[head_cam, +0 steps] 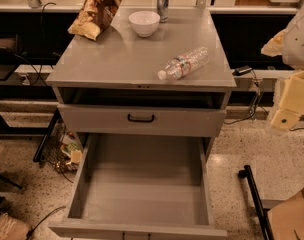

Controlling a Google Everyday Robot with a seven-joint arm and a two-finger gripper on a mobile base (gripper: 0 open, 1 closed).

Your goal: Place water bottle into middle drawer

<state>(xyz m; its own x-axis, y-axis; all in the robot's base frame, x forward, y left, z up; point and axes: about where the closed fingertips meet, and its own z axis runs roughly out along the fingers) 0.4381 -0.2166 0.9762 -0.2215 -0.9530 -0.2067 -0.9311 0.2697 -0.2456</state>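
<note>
The water bottle (184, 62) is clear and ribbed, with a white cap and a red-and-white label. It lies on its side near the front right of the grey cabinet top (117, 59), cap toward the left. The middle drawer (142, 184) is pulled far out below, and its flat grey floor is bare. My gripper (287, 106) hangs at the right edge of the view, to the right of the cabinet above the height of the cabinet top, apart from the bottle. It holds nothing that I can see.
A chip bag (96, 13), a white bowl (144, 23) and a slim silver can (162, 4) stand at the back of the cabinet top. The upper drawer (141, 118), with a black handle, is slightly out. A black bar (254, 199) and a cardboard box (292, 216) sit on the floor to the right.
</note>
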